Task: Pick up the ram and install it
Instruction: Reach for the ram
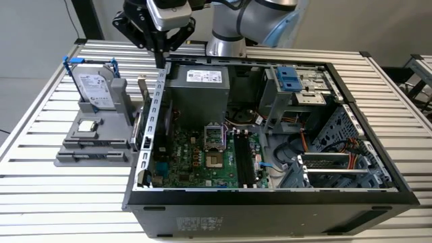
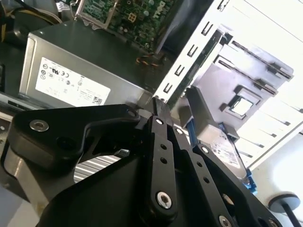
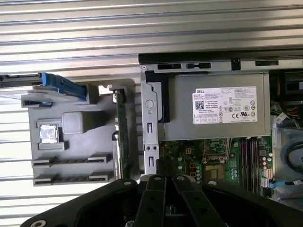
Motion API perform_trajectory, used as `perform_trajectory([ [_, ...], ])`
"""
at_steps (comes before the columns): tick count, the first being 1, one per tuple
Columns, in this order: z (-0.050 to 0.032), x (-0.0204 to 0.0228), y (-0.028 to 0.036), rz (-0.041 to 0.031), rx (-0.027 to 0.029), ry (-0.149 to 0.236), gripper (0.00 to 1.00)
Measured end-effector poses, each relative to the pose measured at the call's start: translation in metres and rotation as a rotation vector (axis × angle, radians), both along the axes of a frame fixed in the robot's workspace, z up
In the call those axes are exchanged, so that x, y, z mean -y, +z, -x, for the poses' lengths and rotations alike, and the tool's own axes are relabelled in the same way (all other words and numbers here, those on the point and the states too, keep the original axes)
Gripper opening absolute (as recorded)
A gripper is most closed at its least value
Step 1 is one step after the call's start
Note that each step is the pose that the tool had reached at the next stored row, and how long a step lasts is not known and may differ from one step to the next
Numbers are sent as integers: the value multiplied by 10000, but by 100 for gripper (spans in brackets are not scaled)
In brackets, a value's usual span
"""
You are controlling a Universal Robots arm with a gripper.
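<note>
The ram (image 1: pixel 143 90) stands on its long edge in a slot of the grey holder (image 1: pixel 101 136), at about ten o'clock in the exterior view, just beside the open computer case (image 1: pixel 270 212), whose perforated side wall lies at its three o'clock. In both wrist views it shows as a thin green strip (image 3: pixel 122 135) (image 2: pixel 188 75) between holder and wall. The gripper (image 1: pixel 160 59) hangs above it, toward one o'clock and over the case wall, apart from the ram; its fingers (image 2: pixel 159 142) look pressed together, with nothing between them. I judge the step in hand to be the approach for the pick, with the lift not yet begun. A grasp here calls for spread fingers lined up astride the stick's narrow top edge, clear of the wall. The long black slots (image 1: pixel 244 162) on the board sit at four o'clock from the ram. On the holder, at the ram's nine o'clock, stand a hard drive (image 1: pixel 94 88) and a small square processor (image 1: pixel 86 126). Everything rests on a desk (image 1: pixel 60 202) of pale metal slats; a second slatted surface (image 1: pixel 422 66) shows at two o'clock.
</note>
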State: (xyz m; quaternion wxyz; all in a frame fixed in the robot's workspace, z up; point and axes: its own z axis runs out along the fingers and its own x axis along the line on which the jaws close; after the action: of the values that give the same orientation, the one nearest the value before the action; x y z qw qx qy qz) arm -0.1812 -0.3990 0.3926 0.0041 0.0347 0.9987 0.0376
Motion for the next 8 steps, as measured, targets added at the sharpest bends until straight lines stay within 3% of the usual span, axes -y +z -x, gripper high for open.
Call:
perform_trajectory([
  [8,224,0,0,0,0,0,0],
])
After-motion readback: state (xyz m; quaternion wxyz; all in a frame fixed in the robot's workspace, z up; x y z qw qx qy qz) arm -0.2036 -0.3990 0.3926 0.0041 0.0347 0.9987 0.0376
